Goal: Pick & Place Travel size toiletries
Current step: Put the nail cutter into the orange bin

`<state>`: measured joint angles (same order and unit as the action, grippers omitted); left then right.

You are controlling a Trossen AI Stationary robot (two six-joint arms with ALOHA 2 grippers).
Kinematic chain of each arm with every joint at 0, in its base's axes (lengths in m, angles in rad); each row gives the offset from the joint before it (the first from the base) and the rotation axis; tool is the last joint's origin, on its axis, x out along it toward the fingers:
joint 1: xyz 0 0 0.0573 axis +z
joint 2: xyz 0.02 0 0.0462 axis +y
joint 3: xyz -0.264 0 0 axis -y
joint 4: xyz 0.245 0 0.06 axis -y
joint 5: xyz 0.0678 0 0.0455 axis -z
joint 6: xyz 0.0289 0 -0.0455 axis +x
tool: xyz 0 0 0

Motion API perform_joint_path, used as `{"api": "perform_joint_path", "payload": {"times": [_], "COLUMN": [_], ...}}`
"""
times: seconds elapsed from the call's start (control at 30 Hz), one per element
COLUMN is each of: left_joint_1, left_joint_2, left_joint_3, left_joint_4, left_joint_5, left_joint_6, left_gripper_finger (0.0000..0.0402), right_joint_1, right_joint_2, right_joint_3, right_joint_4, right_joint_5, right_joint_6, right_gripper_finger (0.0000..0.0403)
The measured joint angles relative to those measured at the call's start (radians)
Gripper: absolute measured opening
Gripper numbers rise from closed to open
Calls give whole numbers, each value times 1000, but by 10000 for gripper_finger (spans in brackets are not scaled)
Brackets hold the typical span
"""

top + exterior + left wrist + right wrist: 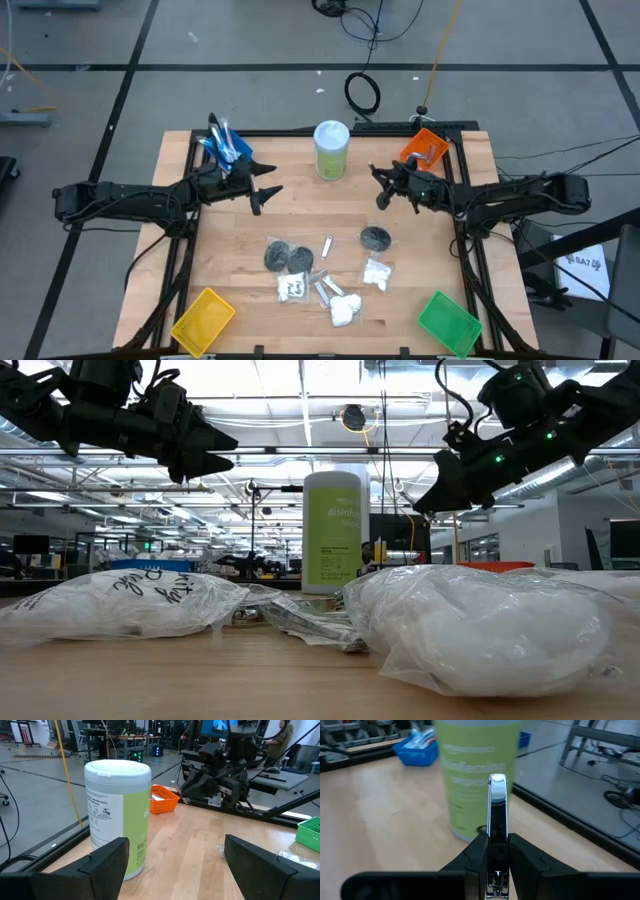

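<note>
Loose on the wood toward the near edge lie dark grey discs (276,256), white packets (345,310) and short silver nail clippers. The packets (480,630) fill the front of the low view. My left gripper (266,196) (172,865) hangs open above the table, left of the pale-green canister (331,150), with nothing between its fingers. My right gripper (381,187) (497,867) hovers right of the canister, shut on a short silver nail clipper. My right gripper pinches the silver nail clipper between its two fingers (477,856), by its rear part (498,851). The nail clipper runs along the fingers and sticks out past their tips toward the canister. It is lifted clear of the table, and the fingers reach roughly level from the table's right side.
The tall canister (118,815) stands at the table's far middle between both grippers. A blue bin (228,148) with sticks sits at the far left, an orange bin (425,148) far right, a yellow bin (203,318) near left and a green bin (447,322) near right.
</note>
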<state>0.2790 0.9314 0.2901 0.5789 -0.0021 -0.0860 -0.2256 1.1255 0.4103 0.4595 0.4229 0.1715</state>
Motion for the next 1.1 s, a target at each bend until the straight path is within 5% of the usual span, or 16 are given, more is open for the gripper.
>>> {"api": "perform_joint_path", "payload": {"times": [0.27, 0.63, 1.1], "left_joint_1": [0, 0, 0], "left_joint_2": [0, 0, 0], "left_joint_3": [0, 0, 0], "left_joint_4": [0, 0, 0], "left_joint_5": [0, 0, 0], "left_joint_6": [0, 0, 0], "left_gripper_finger": [321, 321, 321], "right_joint_1": [-111, -258, -345], "right_joint_2": [0, 0, 0], "right_joint_3": [0, 1, -56], "right_joint_4": [0, -176, -277], "right_joint_5": [10, 430, 435], "right_joint_6": [30, 57, 191], "right_gripper_finger": [54, 54, 54]}}
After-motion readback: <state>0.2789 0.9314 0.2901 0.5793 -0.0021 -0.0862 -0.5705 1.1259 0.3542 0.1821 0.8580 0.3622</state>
